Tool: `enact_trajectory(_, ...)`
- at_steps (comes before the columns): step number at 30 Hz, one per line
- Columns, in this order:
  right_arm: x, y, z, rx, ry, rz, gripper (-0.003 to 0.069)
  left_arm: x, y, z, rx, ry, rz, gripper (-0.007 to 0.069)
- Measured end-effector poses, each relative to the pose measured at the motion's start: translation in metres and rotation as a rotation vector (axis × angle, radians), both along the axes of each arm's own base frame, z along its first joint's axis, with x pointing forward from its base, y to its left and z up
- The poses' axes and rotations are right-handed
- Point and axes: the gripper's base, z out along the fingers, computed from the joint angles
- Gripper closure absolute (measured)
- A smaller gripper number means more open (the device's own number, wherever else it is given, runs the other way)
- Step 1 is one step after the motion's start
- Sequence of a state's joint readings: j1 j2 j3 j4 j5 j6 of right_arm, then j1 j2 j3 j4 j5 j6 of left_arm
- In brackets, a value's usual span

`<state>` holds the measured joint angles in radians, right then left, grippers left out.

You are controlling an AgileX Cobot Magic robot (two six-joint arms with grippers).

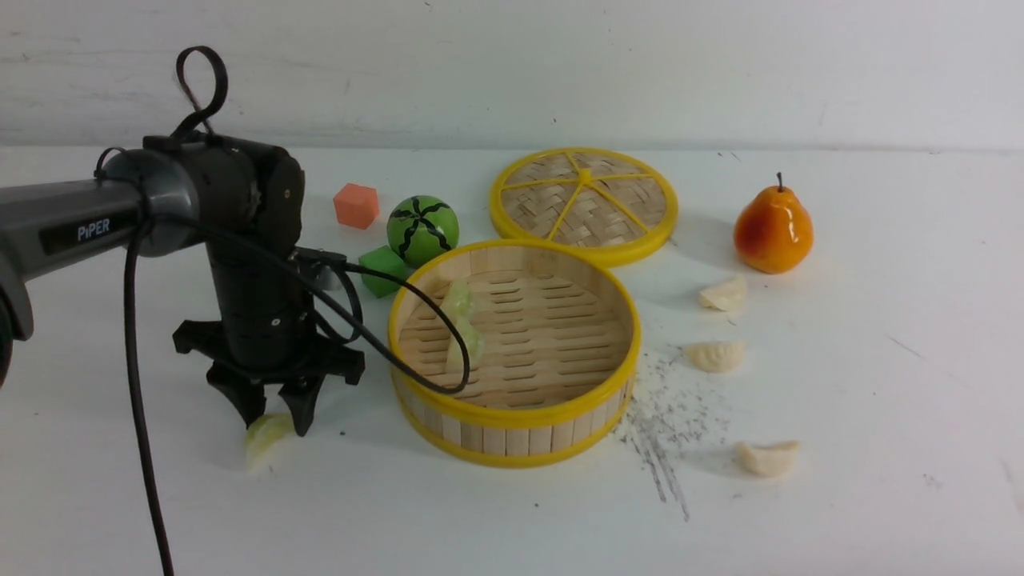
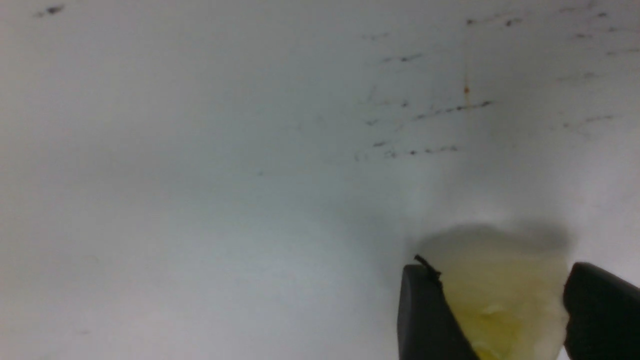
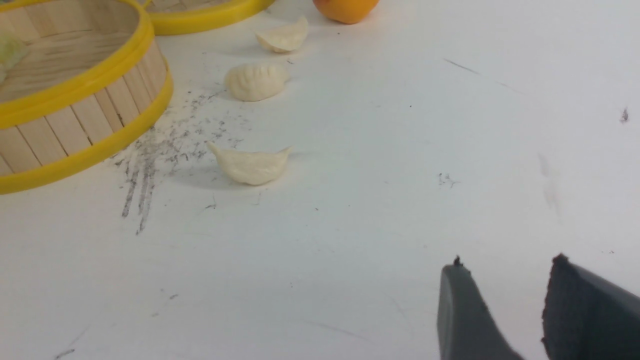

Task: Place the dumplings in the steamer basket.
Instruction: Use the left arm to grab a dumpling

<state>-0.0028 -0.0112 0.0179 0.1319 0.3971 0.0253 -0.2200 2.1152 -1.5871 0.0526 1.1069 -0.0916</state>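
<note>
"Where's the green dumpling [image 1: 268, 442] you're after?"

"Right at your left gripper [image 1: 278, 422], on the desk [image 1: 416, 528], between its two fingertips. They stand astride it, touching or nearly so; you can't tell from here whether they have a firm hold."

"So which step are you on?"

"Picking up the last of the green ones, I'd judge. Next you'd want to make sure of the pinch, lift clear of the rim, then carry it over to the steamer basket [image 1: 520, 418], to the right of that gripper. (Mind the loose cable [image 1: 138, 360] hanging off your arm; it could snag.)"

"What's in the basket already?"

"Two green dumplings, one [image 1: 458, 300] farther from you and one [image 1: 466, 346] nearer, both along the side closest to your left gripper. You have plenty of bare slats beyond them."

"And the rest?"

"Three cream dumplings, a far one [image 1: 723, 295], a middle one [image 1: 717, 357] and a near one [image 1: 768, 460], sit past the basket from your left gripper, well apart from it. They look like work for your right gripper [image 3: 509, 261], its fingers spread with nothing between them. The woven lid [image 1: 584, 200] lies off, behind the basket."
</note>
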Motion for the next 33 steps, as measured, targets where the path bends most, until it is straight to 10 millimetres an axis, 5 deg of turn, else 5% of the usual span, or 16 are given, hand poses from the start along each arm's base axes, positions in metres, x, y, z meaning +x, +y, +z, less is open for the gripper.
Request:
enact_trajectory(8,0.000,0.000,0.000,0.000,0.000,0.000,0.0419,0.002,-0.003,0.007,-0.075,-0.059,0.020,0.0325)
enact_trajectory(10,0.000,0.000,0.000,0.000,0.000,0.000,0.0419,0.005,-0.005,0.011,-0.099,-0.102,0.025,0.0494)
enact_trajectory(14,0.000,0.000,0.000,0.000,0.000,0.000,0.0419,0.010,-0.002,0.015,-0.136,-0.165,0.073,0.0637)
enact_trajectory(22,0.000,0.000,0.000,0.000,0.000,0.000,0.0419,0.009,0.010,0.019,-0.152,-0.138,0.140,0.0637)
enact_trajectory(27,0.000,0.000,0.000,0.000,0.000,0.000,0.0419,-0.004,0.012,0.053,-0.153,-0.157,0.131,0.0616)
enact_trajectory(30,0.000,0.000,0.000,0.000,0.000,0.000,0.0419,-0.020,0.016,0.090,-0.147,-0.189,0.121,0.0502)
enact_trajectory(33,0.000,0.000,0.000,0.000,0.000,0.000,0.0419,-0.028,0.017,0.103,-0.161,-0.225,0.128,0.0368)
